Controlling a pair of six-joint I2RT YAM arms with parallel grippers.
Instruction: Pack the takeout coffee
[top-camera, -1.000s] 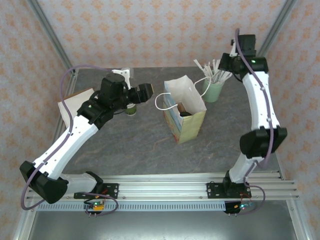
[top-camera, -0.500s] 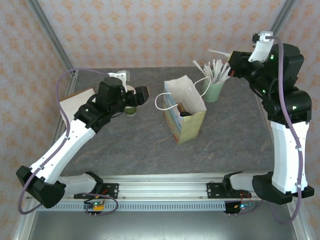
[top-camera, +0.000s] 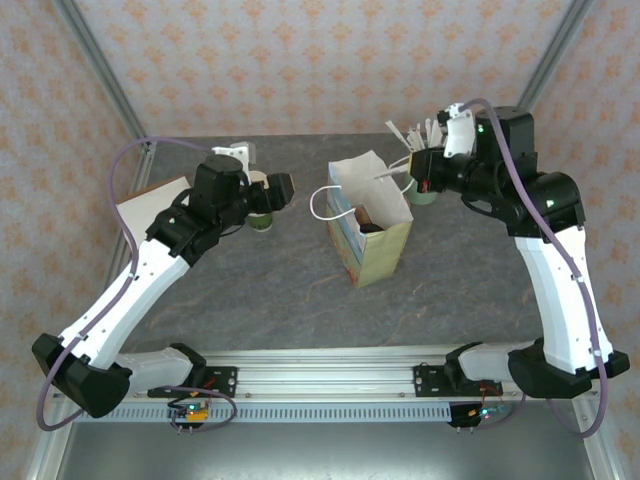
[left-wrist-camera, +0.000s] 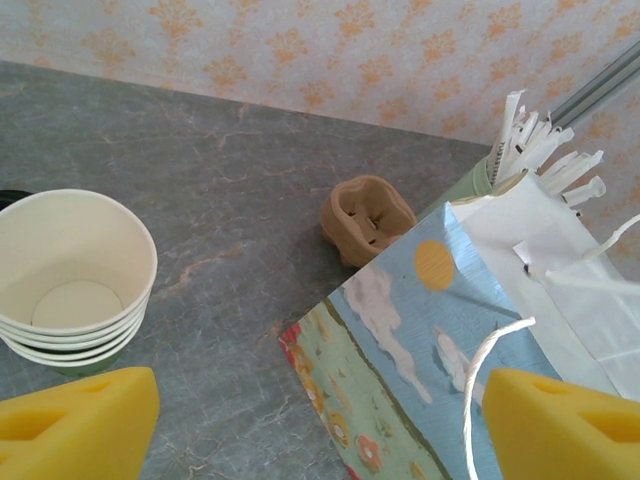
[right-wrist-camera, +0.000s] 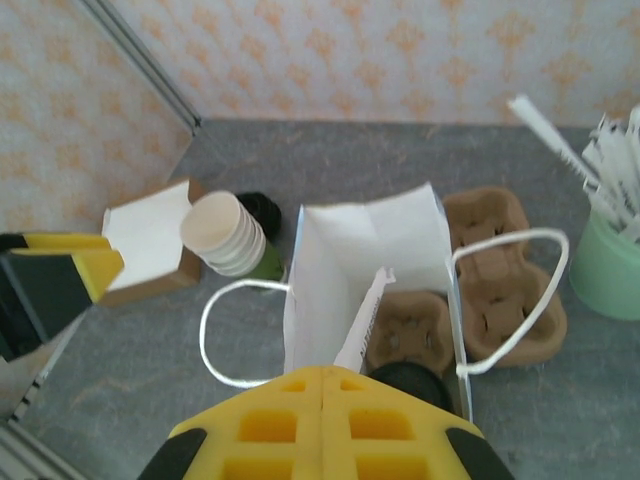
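Right wrist cam: a black thing sits on the table right beside the stack of lidless cups (right-wrist-camera: 225, 238). Green band low is part of the stack. Paper bag (right-wrist-camera: 345, 235) stands open; inside is a brown carrier (right-wrist-camera: 405, 335) w/ a round black top in one pocket, can't tell what's under it. 2nd carrier (right-wrist-camera: 500, 275) lies just behind the bag. Mint cup (right-wrist-camera: 605, 268) holds a bunch of wrapped sticks. R gripper (right-wrist-camera: 322, 392) pressed together, pinching a white wrapped stick (right-wrist-camera: 362, 318) over the bag mouth. L gripper (left-wrist-camera: 318, 425) spread wide, near the stack.
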